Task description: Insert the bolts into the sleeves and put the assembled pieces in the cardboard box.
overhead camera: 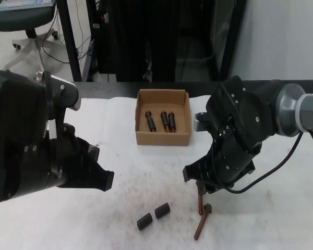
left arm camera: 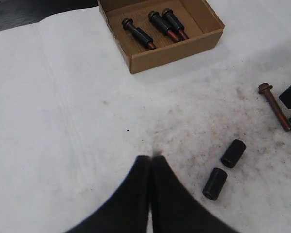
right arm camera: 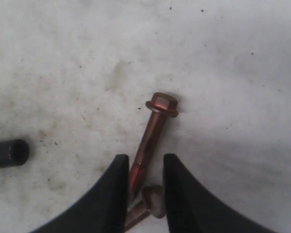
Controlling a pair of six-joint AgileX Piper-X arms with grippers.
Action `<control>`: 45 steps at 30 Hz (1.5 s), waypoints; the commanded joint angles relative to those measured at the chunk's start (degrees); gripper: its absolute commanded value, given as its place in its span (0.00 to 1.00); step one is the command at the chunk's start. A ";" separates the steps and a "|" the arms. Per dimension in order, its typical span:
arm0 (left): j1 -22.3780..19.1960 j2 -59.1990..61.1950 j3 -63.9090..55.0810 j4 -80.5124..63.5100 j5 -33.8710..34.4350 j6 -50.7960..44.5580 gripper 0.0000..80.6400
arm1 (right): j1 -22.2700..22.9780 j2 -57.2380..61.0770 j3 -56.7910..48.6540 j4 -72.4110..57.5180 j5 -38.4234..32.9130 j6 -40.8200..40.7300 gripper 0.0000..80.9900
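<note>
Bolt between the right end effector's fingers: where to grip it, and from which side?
Probably the mid-shank of the bolt, from straight above, fingers across it. It lies flat on the cloth, so its sides are reachable only from overhead, and the head of the second bolt crowds its tip end. The right end effector is open, astride the shank.
</note>
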 commanded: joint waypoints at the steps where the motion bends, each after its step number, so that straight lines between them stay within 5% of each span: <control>1: 0.17 -0.27 -0.14 -0.16 -0.73 -0.05 0.00 | 0.05 -0.13 -0.42 0.48 0.06 -0.54 0.29; 45: 0.17 -0.27 -0.14 -0.16 -0.73 -0.48 0.00 | 0.02 4.91 -0.42 -2.97 0.94 1.73 0.29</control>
